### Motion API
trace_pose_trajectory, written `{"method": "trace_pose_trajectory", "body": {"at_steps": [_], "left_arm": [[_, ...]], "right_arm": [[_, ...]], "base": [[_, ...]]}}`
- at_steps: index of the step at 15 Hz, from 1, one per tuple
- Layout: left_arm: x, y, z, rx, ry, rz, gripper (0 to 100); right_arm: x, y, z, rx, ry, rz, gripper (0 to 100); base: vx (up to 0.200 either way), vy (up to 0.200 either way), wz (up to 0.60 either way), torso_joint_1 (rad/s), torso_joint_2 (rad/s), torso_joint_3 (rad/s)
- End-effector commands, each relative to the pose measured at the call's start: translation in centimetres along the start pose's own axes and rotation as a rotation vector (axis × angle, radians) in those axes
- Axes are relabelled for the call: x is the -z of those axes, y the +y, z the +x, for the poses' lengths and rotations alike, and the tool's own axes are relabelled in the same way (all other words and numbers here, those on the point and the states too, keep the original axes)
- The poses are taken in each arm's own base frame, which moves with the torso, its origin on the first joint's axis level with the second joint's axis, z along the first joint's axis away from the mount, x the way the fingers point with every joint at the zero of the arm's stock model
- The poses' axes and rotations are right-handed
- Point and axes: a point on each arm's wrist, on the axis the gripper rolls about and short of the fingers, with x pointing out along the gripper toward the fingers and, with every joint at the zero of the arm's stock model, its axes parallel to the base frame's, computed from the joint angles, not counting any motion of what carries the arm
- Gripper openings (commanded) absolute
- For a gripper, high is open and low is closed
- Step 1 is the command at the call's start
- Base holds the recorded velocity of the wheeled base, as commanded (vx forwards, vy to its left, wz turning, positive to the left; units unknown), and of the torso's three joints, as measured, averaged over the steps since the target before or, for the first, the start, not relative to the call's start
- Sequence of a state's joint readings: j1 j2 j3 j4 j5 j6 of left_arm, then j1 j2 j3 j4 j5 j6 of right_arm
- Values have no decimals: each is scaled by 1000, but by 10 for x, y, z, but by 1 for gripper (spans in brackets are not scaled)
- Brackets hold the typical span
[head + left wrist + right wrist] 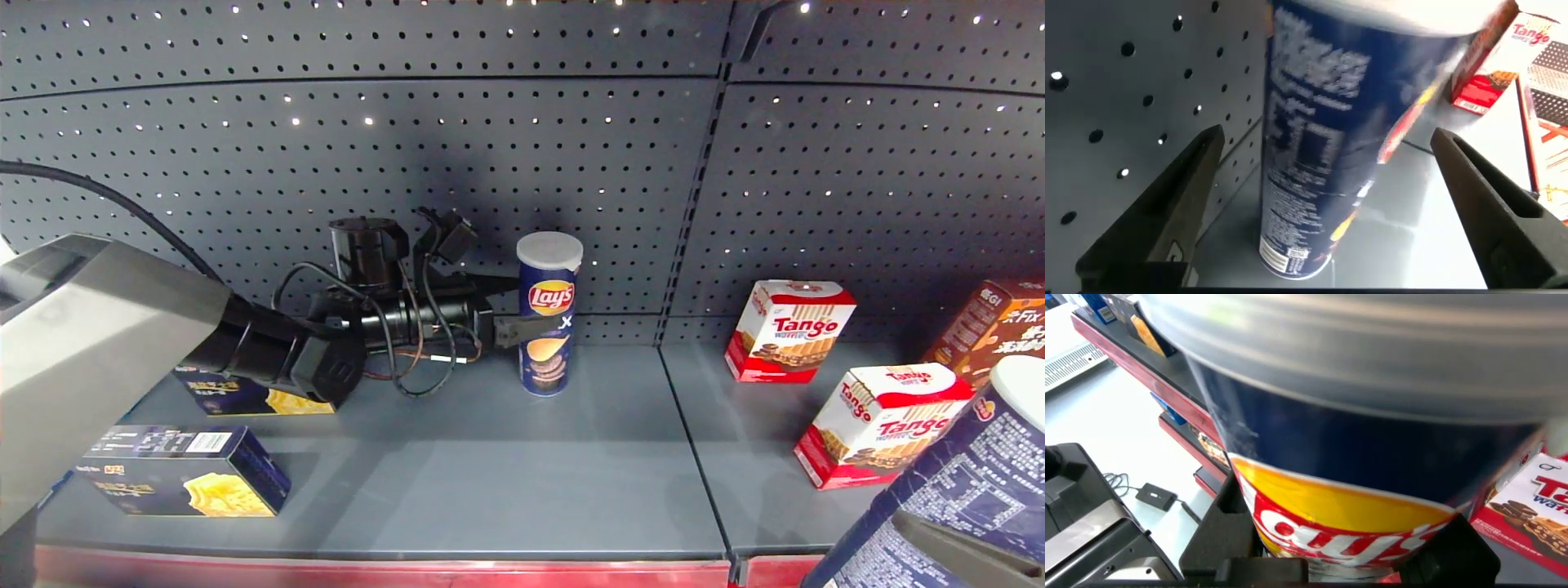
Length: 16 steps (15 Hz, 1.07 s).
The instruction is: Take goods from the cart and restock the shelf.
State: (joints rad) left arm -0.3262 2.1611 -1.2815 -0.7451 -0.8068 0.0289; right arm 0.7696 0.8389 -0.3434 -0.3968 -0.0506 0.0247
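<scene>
A dark blue chips can with a white lid stands upright on the grey shelf, close to the pegboard back. My left gripper reaches in from the left and stands open around it. In the left wrist view the can sits between the two spread fingers with a gap on each side. At the lower right a second chips can is held tilted in front of the shelf. My right gripper is shut on that can.
Two red-and-white wafer boxes and a brown box stand on the right shelf section. Two dark blue boxes lie at the left. The pegboard closes the back. Bare shelf lies in front of the standing can.
</scene>
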Motion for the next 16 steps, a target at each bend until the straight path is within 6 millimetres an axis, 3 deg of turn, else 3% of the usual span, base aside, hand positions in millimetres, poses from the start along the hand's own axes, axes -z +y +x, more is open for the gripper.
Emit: {"method": "trace_pose_trajectory", "body": {"at_steps": [1,13,14,16], "left_arm": [[4,2,5,5,5,-6,100],[17,17,29,9,18,-13,100],[15,17,31,12,14,-10,0],[12,16,34,16,16,-11,0]], "right_arm": [[0,0,0,-1,-1,0,0],[0,0,0,-1,-4,11,0],[0,0,0,-1,-4,17,0],[0,0,0,1,-2,17,0]], "base": [[0,0,0,0,0,0],[0,0,0,0,0,0],[0,0,0,0,0,0],[0,0,0,0,0,0]]}}
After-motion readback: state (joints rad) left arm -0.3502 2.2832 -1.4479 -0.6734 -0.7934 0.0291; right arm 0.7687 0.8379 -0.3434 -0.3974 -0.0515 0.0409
